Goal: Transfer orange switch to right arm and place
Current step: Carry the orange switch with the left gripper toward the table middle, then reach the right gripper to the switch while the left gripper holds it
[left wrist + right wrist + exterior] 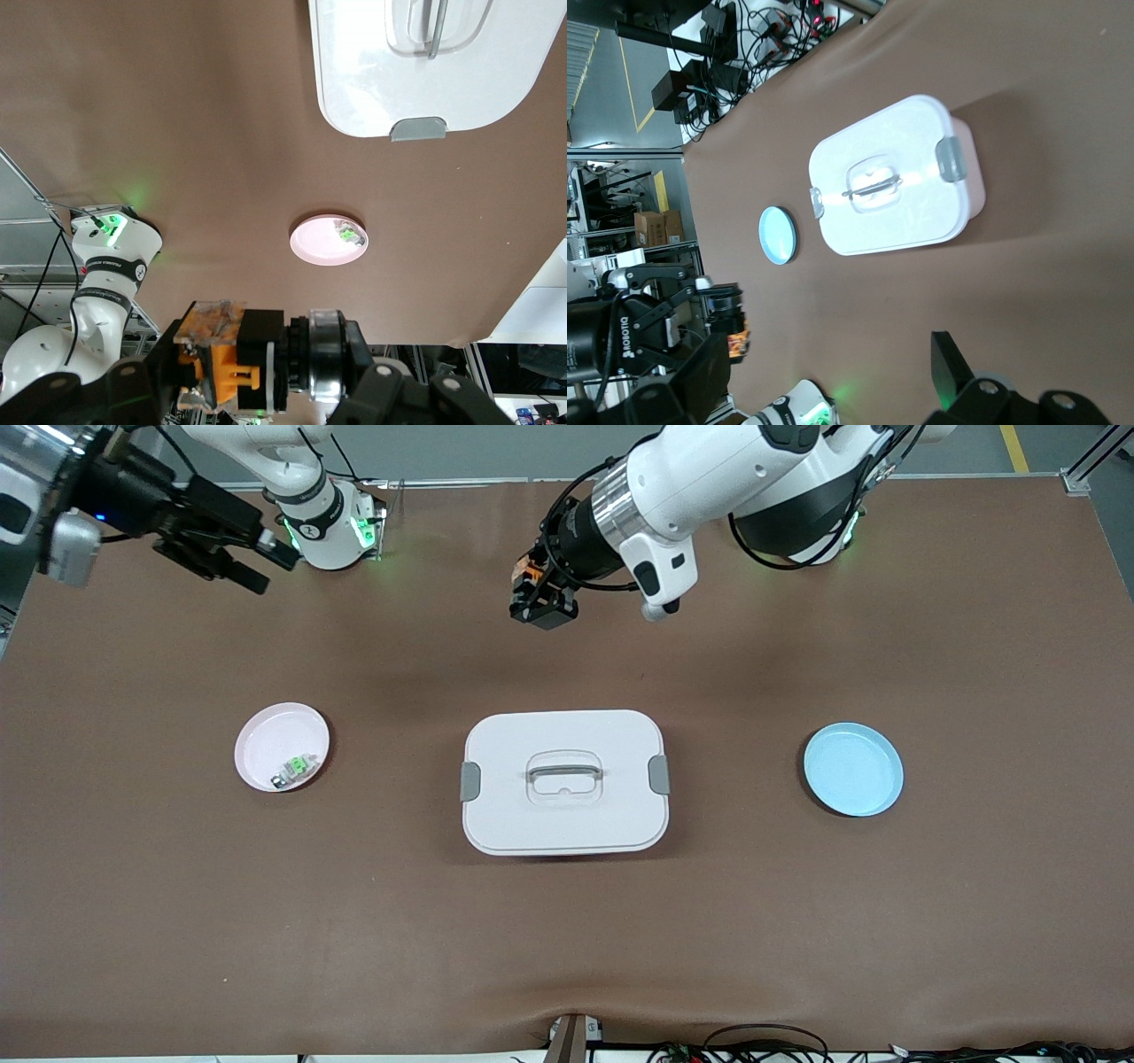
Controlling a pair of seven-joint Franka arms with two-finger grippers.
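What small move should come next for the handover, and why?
Probably bring the right gripper, its fingers open and raised near the right arm's end of the table, toward the left gripper. The left already holds the orange switch up above the table, with a wide gap between the two grippers.

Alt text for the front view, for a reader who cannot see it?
The left gripper holds the orange switch above the table, between both bases. The right gripper waits open. A lidded white box sits between a pink dish and a blue plate.
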